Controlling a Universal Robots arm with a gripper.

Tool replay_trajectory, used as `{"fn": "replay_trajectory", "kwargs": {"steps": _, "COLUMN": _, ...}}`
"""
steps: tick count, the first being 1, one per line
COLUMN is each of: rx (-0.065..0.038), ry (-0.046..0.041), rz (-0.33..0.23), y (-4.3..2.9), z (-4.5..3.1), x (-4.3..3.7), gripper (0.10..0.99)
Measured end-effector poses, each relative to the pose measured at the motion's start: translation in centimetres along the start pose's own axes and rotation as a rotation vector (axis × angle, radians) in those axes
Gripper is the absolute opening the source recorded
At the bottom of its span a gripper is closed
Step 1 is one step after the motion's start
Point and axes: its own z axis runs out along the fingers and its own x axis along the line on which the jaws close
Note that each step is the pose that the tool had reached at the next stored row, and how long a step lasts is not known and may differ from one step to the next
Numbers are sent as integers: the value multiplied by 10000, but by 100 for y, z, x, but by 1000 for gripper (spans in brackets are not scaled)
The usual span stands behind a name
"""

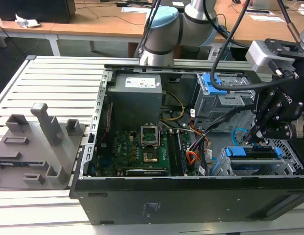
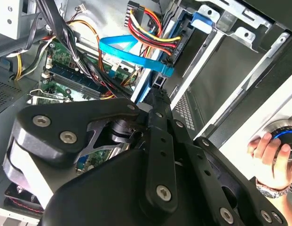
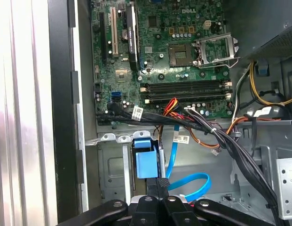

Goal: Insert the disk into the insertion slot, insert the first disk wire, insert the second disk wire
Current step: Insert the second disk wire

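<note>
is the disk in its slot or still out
In: the disk, with its blue carrier, sits inside the insertion slot at the exterior view's right, with the gripper just above its edge.

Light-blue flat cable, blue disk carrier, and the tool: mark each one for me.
Light-blue flat cable (image 3: 195,180): first wrist view, on its curved loop.
Blue plastic disk carrier (image 3: 146,165): first wrist view, on its blue end face.
Black tool (image 1: 257,134): exterior view, at its fingertips above the carrier.

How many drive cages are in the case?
2. The taller grey cage with the blue latch stands at the case's far side; the insertion slot, holding the disk, lies nearer the camera. More may be hidden.
</note>
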Motion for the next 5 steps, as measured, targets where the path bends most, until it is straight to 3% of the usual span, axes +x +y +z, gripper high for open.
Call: {"fn": "replay_trajectory", "kwargs": {"steps": 5, "rx": 0, "ry": -1, "rz": 1, "y": 2, "z": 1, "x": 0, "gripper": 106}}
